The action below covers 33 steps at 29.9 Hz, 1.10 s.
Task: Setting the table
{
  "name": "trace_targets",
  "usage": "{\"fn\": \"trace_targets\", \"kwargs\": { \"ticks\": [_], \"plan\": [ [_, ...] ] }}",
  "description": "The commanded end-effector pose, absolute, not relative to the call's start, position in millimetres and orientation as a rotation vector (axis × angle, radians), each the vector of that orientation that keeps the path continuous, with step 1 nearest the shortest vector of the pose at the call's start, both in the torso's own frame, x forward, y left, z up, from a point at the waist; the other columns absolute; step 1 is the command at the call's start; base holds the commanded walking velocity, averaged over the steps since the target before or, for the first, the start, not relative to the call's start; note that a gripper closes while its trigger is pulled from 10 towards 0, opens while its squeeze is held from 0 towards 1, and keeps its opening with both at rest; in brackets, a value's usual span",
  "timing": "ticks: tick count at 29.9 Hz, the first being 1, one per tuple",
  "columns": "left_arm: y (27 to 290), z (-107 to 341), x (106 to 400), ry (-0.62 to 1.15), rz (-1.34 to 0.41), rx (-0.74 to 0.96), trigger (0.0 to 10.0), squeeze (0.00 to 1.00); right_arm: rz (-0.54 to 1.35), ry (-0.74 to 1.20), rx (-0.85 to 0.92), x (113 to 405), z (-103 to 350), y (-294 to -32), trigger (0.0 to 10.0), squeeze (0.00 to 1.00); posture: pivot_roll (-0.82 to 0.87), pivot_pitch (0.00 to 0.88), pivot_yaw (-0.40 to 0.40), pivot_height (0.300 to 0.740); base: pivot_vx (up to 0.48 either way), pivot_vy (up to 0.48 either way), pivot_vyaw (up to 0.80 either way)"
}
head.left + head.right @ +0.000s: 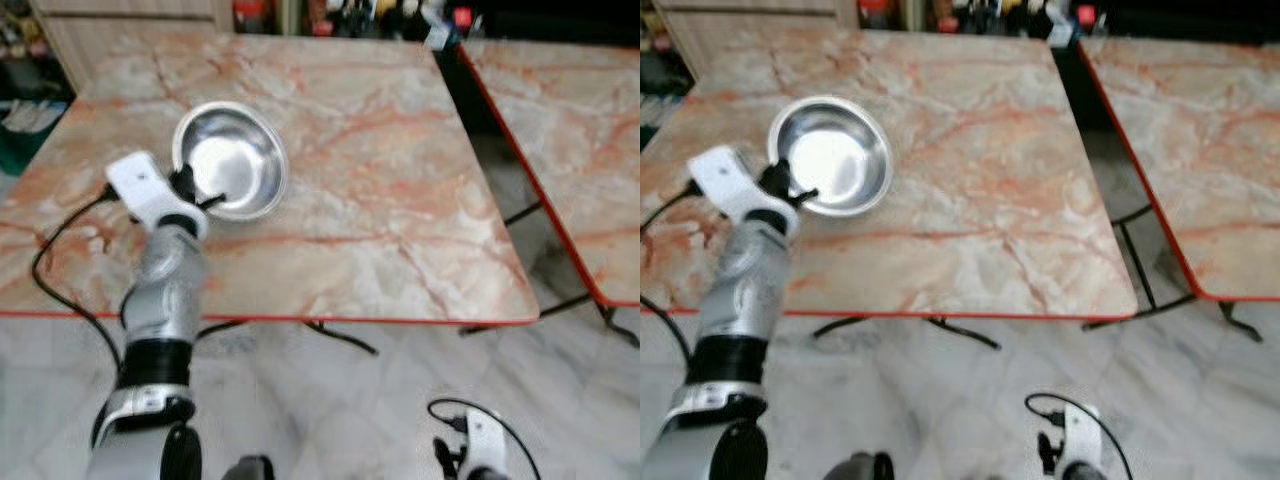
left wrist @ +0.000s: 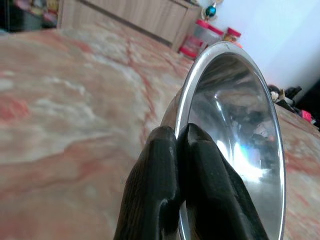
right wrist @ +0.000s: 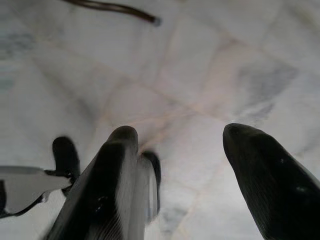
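Now my left gripper [image 2: 182, 145] fingers pinched on steel bowl [image 1: 232, 160] rim over marble surface [image 1: 400, 180]; my right gripper [image 3: 180, 145] fingers wide, idle above floor [image 3: 200, 60].

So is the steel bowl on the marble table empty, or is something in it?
Empty. The steel bowl shows only bare shiny metal inside; the left gripper pinches its rim over the marble table.
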<state>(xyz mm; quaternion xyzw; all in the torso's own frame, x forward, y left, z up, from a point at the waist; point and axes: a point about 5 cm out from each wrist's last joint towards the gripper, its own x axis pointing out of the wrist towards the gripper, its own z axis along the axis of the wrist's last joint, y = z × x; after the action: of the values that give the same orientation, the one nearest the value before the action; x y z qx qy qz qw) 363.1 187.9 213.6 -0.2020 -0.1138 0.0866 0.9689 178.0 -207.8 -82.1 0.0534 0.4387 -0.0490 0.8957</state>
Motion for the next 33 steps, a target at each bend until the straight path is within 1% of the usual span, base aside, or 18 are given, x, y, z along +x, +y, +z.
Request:
{"fn": "trace_targets", "kwargs": {
  "ticks": [1, 3, 4, 5, 7, 9, 11, 16, 20, 25, 33],
  "plan": [
    [178.5, 214.0, 363.9, -0.212, 0.146, -0.444, 10.0, 0.0, -0.13, 0.943, 0.11, 167.8, -85.5, -215.7, 10.0, 0.0, -0.01, 0.194, -0.038, 0.74, 0.0, 0.0, 0.0],
    [179.2, 212.9, 363.6, -0.201, 0.149, -0.5, 10.0, 0.0, -0.129, 0.944, 0.111, 167.8, -85.6, -215.5, 10.0, 0.0, -0.01, 0.196, -0.038, 0.74, 0.0, 0.0, 0.0],
    [179.2, 212.9, 363.6, -0.201, 0.149, -0.5, 10.0, 0.0, -0.129, 0.944, 0.111, 167.8, -85.6, -215.5, 10.0, 0.0, -0.01, 0.196, -0.038, 0.74, 0.0, 0.0, 0.0],
    [178.6, 212.5, 361.6, -0.18, 0.15, -0.608, 10.0, 0.0, -0.13, 0.944, 0.112, 167.7, -85.6, -215.5, 10.0, 0.0, -0.01, 0.196, -0.037, 0.74, 0.0, 0.0, 0.0],
    [176.3, 212.8, 359.3, -0.154, 0.136, -0.7, 10.0, 0.0, -0.131, 0.945, 0.112, 167.7, -85.6, -215.6, 10.0, 0.0, -0.01, 0.198, -0.036, 0.74, 0.0, 0.0, 0.0],
    [174.1, 213.1, 357.6, -0.122, 0.12, -0.745, 10.0, 0.0, -0.131, 0.946, 0.111, 167.6, -85.7, -215.7, 10.0, 0.0, -0.01, 0.198, -0.036, 0.74, 0.0, 0.0, 0.0],
    [173.3, 213.6, 356.7, -0.106, 0.112, -0.748, 10.0, 0.0, -0.132, 0.946, 0.112, 167.6, -85.7, -215.7, 10.0, 0.0, -0.01, 0.198, -0.036, 0.74, 0.0, 0.0, 0.0],
    [171.2, 202.3, 354.3, 0.079, 0.158, -0.808, 10.0, 0.0, -0.122, 0.95, 0.109, 168.0, -85.6, -215.6, 10.0, 0.0, -0.01, 0.201, -0.039, 0.74, 0.0, 0.0, 0.0],
    [158.9, 192.5, 353.3, 0.205, 0.118, -0.812, 10.0, 0.0, -0.123, 0.951, 0.108, 167.9, -85.6, -215.6, 10.0, 0.0, -0.01, 0.201, -0.038, 0.74, 0.0, 0.0, 0.0],
    [153.7, 188.9, 349.8, 0.249, 0.09, -0.821, 10.0, 0.0, -0.126, 0.952, 0.11, 167.6, -85.7, -215.8, 10.0, 0.0, -0.01, 0.203, -0.036, 0.74, 0.0, 0.0, 0.0],
    [156.6, 185.5, 346.8, 0.288, 0.109, -0.847, 10.0, 0.0, -0.12, 0.954, 0.107, 167.6, -85.8, -215.7, 10.0, 0.0, -0.01, 0.203, -0.039, 0.74, 0.0, 0.0, 0.0]
  ]
}}
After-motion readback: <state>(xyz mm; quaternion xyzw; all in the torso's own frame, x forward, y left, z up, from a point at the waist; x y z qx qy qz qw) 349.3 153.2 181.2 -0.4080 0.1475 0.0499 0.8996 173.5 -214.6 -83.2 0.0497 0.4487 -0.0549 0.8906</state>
